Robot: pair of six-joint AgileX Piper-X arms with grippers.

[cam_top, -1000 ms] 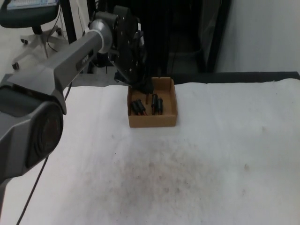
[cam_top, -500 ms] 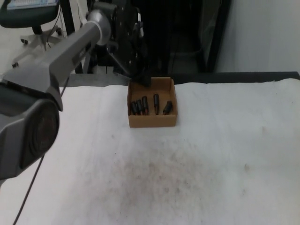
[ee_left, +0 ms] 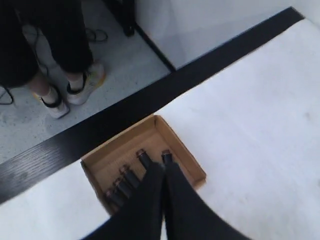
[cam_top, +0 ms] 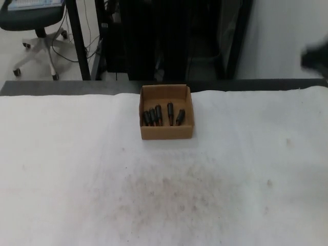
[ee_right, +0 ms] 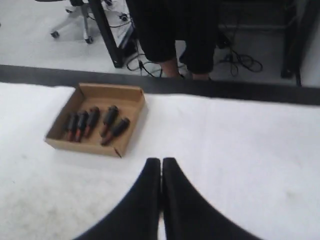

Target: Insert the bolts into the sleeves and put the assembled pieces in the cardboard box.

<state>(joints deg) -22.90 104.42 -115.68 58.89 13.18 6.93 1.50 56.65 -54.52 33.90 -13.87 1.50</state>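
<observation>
assembled pieces (cam_top: pixel 158 115) lie side by side in the cardboard box (cam_top: pixel 166 134), long axes front-to-back; left claw (ee_left: pixel 163 168), closed and empty, hangs nearer it than right claw (ee_right: pixel 161 163), likewise closed on nothing

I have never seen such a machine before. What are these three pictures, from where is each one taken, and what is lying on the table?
This is a robot with two arms at a bench. Each arm ends in a hand of two fingers. The high view comes from a camera behind the arms that looks down over the bench. The other two views come from small cameras on the arms' wrists, so each shows its own hand from close by: the left hand and the right hand. Both hands are shut, with the fingers pressed together, and they hold nothing. A white cloth covers the bench, and an open cardboard box stands on it. Five dark assembled pieces lie side by side in the box.
</observation>
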